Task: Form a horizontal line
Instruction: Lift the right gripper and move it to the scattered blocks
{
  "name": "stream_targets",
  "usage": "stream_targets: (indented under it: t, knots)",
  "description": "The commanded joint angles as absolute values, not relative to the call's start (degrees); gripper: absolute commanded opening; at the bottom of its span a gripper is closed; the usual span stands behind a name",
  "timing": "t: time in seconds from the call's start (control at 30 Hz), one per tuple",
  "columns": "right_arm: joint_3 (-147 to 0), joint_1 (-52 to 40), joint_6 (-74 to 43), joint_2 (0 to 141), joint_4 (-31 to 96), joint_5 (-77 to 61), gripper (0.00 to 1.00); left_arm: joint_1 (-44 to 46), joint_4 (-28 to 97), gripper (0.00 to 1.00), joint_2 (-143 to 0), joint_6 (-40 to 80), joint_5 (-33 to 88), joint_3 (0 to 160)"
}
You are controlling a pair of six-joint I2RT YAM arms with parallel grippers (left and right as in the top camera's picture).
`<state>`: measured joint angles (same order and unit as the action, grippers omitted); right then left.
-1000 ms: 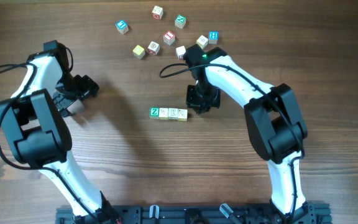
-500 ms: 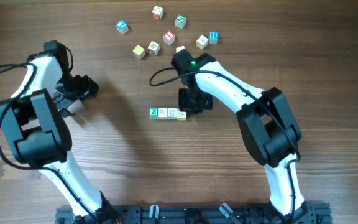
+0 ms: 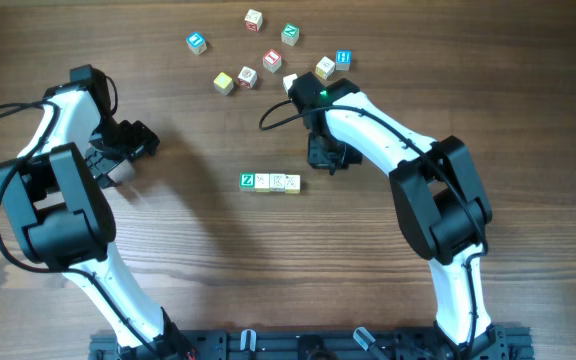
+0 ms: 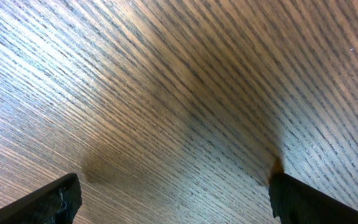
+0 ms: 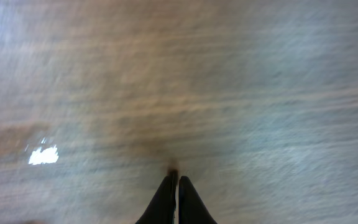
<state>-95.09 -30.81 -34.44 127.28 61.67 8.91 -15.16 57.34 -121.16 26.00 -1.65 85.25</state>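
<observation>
The horizontal line [image 3: 270,182] is a short straight row of small cubes at mid-table, with a green Z cube [image 3: 248,180] at its left end and cream cubes to the right. My right gripper [image 3: 324,160] hovers just up and right of the row's right end, apart from it. In the right wrist view it [image 5: 176,180] is shut with nothing between its fingers, over blurred bare wood. My left gripper [image 3: 118,160] rests far to the left. In the left wrist view it [image 4: 176,199] is wide open over bare wood.
Several loose cubes lie scattered at the back: a blue one [image 3: 197,42], a cream one [image 3: 254,18], a teal one [image 3: 290,34], a red one [image 3: 272,60], a yellow one [image 3: 224,83] and a blue H cube [image 3: 343,58]. A white cube [image 3: 291,83] sits beside the right arm.
My right gripper swung left toward the row's right end, then drew back up and to the right, staying shut. The row and the left arm have not moved.
</observation>
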Motion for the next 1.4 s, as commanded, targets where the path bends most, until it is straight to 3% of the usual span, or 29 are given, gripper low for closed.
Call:
stream_targets:
  t: [0.0,0.27,0.37,0.43,0.53,0.73,0.93,0.97,1.0,1.03,1.07,1.1,1.13,1.23,1.37]
  knots:
    - [-96.0,-30.0,-34.6,126.7,59.7,13.6,0.08,-15.6,57.2,1.00,-122.4,25.9,-3.5,84.6]
    - [-96.0,-30.0,-34.5,126.7,58.1,16.1,0.10,-15.6,57.2,1.00,-122.4,25.9,-3.5,84.6]
    - [-96.0,-30.0,-34.5,126.7,58.1,16.1,0.19,-15.6,57.2,1.00,-122.4,25.9,-3.5,84.6]
    - [-96.0,-30.0,-34.5,126.7,58.8,15.6,0.04,-15.6,57.2,1.00,-122.4,25.9,-3.5,84.6]
    - [-96.1,-29.9,-34.5,125.3,61.6,16.0,0.04,-15.6,57.2,1.00,-122.4,25.9,-3.5,84.6]
    - [-104.5,-29.9,-26.7,106.0,63.4,19.6,0.04,-15.6,57.2,1.00,-122.4,25.9,-3.5,84.6]
    - [-105.3,-29.9,-19.5,90.0,56.2,19.7,0.04,-15.6,57.2,1.00,-122.4,26.0,-3.5,84.6]
    - [-105.3,-29.9,-18.2,90.0,56.2,19.9,0.10,-15.6,57.2,1.00,-122.4,25.9,-3.5,84.6]
    - [-105.3,-29.9,-18.0,90.4,56.1,20.3,0.22,-15.6,57.2,1.00,-122.4,25.9,-3.5,84.6]
    - [-105.3,-29.9,-18.0,90.7,55.7,21.2,0.38,-15.6,57.2,1.00,-122.4,25.9,-3.5,84.6]
    - [-105.3,-29.8,-18.0,91.5,54.4,23.7,0.70,-15.6,57.2,1.00,-122.4,26.0,-3.5,84.6]
    - [-105.3,-29.6,-18.0,92.9,51.5,26.5,0.90,-15.6,57.2,1.00,-122.4,26.0,-3.5,84.6]
    - [-105.3,-29.3,-18.0,94.0,49.8,27.5,0.98,-15.6,57.2,1.00,-122.4,25.9,-3.5,84.6]
    - [-105.3,-27.6,-16.4,99.1,45.7,25.3,1.00,-15.6,57.2,1.00,-122.4,26.0,-3.5,84.6]
    - [-105.3,-20.3,-17.3,109.0,44.4,7.1,0.96,-15.6,57.2,1.00,-122.4,25.9,-3.5,84.6]
